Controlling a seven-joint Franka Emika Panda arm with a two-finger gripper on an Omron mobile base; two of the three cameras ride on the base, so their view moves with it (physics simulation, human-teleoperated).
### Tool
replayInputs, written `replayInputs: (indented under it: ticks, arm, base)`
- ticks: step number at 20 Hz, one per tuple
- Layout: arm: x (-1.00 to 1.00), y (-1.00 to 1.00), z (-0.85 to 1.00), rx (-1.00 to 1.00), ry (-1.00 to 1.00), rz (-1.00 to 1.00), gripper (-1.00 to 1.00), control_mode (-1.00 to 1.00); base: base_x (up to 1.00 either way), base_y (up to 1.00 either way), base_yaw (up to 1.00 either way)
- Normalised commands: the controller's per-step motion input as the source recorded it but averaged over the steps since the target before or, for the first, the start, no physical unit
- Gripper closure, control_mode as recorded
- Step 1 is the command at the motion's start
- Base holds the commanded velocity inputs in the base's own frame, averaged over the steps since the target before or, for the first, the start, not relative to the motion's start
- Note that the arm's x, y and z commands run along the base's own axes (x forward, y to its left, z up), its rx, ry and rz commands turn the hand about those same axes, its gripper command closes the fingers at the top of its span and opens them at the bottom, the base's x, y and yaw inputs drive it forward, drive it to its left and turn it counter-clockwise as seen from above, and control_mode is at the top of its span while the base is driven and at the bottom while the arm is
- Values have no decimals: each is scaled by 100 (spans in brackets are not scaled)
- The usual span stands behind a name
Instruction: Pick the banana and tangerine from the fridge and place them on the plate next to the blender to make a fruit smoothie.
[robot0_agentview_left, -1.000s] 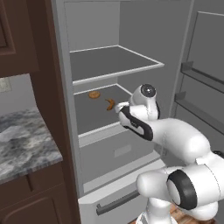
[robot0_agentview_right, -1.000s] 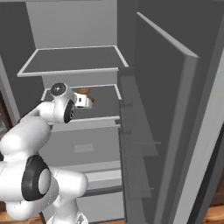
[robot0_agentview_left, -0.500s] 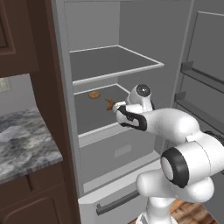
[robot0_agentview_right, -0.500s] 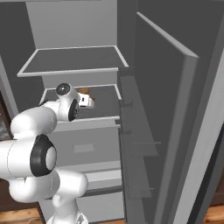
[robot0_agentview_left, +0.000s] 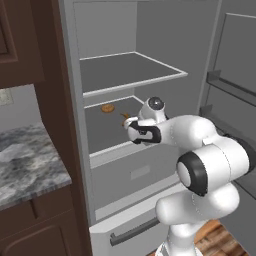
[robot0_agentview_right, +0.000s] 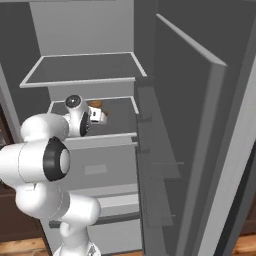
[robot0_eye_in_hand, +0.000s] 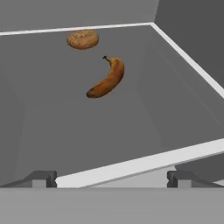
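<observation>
Left base view: fridge (robot0_agentview_left: 150, 45) open, banana (robot0_agentview_left: 126, 116) on lower shelf (robot0_agentview_left: 107, 135) beside gripper (robot0_agentview_left: 131, 127); tan round item (robot0_agentview_left: 107, 107) behind.
Right base view: marble-free grey interior, drawer front (robot0_agentview_right: 95, 170) below.
Hand view: banana (robot0_eye_in_hand: 107, 80) orange-brown, curved, dark tips; fingertips (robot0_eye_in_hand: 40, 178) spread apart.

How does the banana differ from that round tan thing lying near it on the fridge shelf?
The banana is long and curved, the tan disc round and flat. The banana is orange-brown with dark tips, the disc paler and speckled. In the hand view the banana lies nearer the tool, the disc farther back by the shelf's rear edge. Both lie apart on the same shelf.
</observation>
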Motion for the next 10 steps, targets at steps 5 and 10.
replayInputs:
  ticks: [5,10]
  arm:
    - [32,9,-8,0,6,0,-100,-100]
    - [27,2,-15,0,3,0,-100,-100]
  base:
    - [0,0,0]
    - [0,0,0]
